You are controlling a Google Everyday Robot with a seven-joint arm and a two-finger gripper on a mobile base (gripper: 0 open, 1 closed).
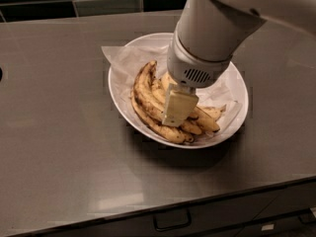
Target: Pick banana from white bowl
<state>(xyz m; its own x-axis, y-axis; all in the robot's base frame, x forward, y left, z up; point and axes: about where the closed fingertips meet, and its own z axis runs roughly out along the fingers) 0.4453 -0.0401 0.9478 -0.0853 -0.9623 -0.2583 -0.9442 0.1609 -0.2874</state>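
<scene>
Cream pincer (pixel 177 111) just above the bananas in the white bowl (pixel 120 102) hides part of the banana (pixel 143 90); its grip cannot be told.

1. The thick white cylindrical robot arm (pixel 217 19) enters from the top right corner and slants down to the left.
2. Its grey vented wrist collar (pixel 195 73) faces downward.
3. The cream-coloured two-finger gripper (pixel 177 113) hangs below it, low over the middle of the dark grey countertop (pixel 59 132), somewhat nearer the back edge.
</scene>
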